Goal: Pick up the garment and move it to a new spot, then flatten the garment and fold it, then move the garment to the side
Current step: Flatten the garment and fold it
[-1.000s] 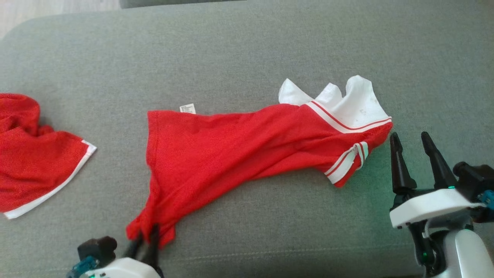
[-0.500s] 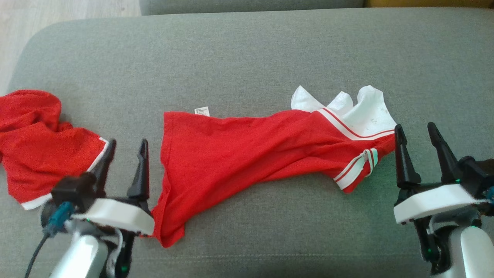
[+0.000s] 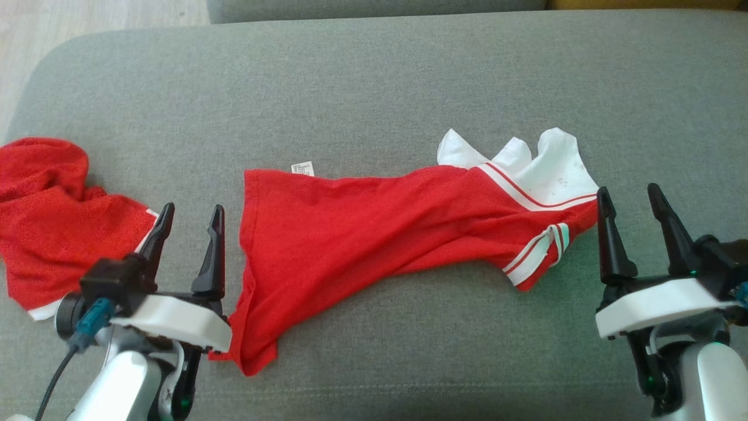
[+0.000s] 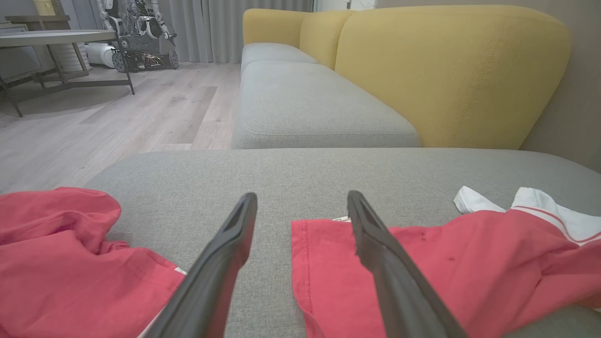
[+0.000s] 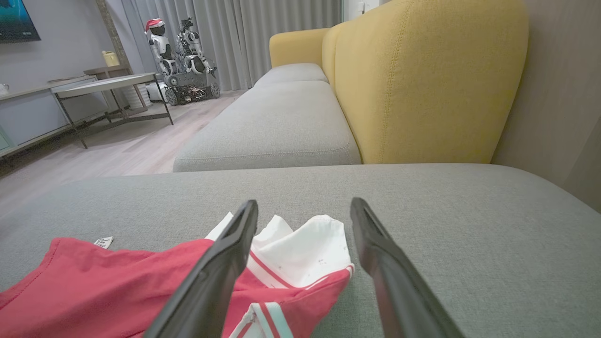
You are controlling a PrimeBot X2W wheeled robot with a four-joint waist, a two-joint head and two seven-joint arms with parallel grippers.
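The garment (image 3: 380, 228), a red shirt with white striped trim, lies stretched and rumpled across the grey sofa cushion (image 3: 374, 76); its white end points right. My left gripper (image 3: 194, 207) is open just left of the shirt's hem, nothing between its fingers. In the left wrist view the left gripper (image 4: 303, 194) straddles the hem edge of the garment (image 4: 446, 272). At the shirt's white end my right gripper (image 3: 627, 189) is open and empty. The right wrist view has the right gripper (image 5: 304, 201) over the white part of the garment (image 5: 117, 281).
A second red garment (image 3: 52, 216) with a white hem lies bunched at the cushion's left end, also to the left in the left wrist view (image 4: 61, 267). Wooden floor (image 3: 87, 17) lies beyond the cushion's far left corner. A yellow backrest (image 4: 446, 70) rises behind.
My left gripper has let go of the garment's lower corner, opened and come up to the left of the hem. The head camera shifted. The right gripper stays open.
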